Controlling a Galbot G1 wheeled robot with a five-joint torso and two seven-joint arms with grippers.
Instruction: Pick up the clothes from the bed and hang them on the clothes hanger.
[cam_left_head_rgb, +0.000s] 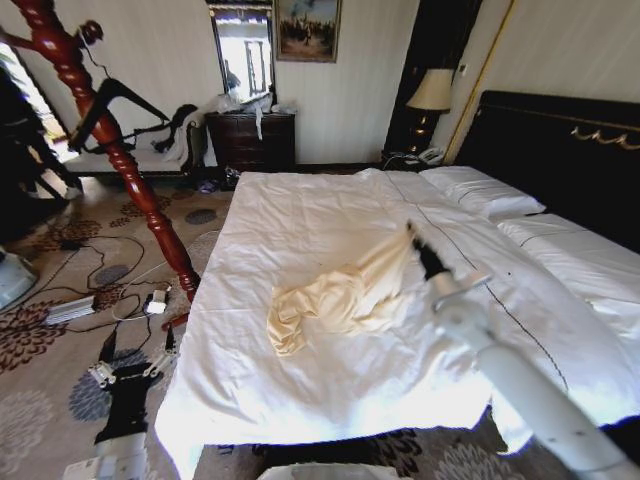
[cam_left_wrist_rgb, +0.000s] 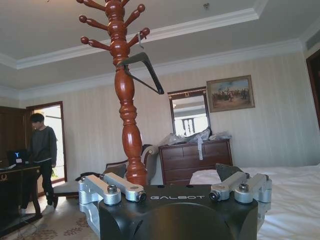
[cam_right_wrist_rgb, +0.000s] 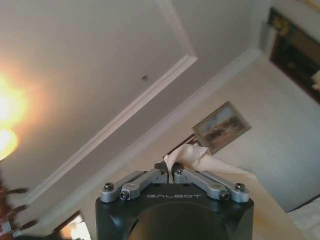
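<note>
The clothes (cam_left_head_rgb: 340, 298) are of thin, soft cloth, pale cream-yellow and matt, full of wrinkles. The bed (cam_left_head_rgb: 300, 230) is covered with white cloth sheets, matt and lightly creased, and its headboard (cam_left_head_rgb: 560, 150) looks dark and smooth with a gold ornament. The clothes hanger (cam_left_wrist_rgb: 145, 72) seems to be black plastic, slightly shiny. It hangs on a stand (cam_left_wrist_rgb: 125, 100) of turned red-brown wood with a glossy varnish. The left pincer (cam_left_wrist_rgb: 175, 192) has silvery brushed-metal links on a matt black plastic body. The floor carpet (cam_left_head_rgb: 60, 340) is rough, patterned fabric.
</note>
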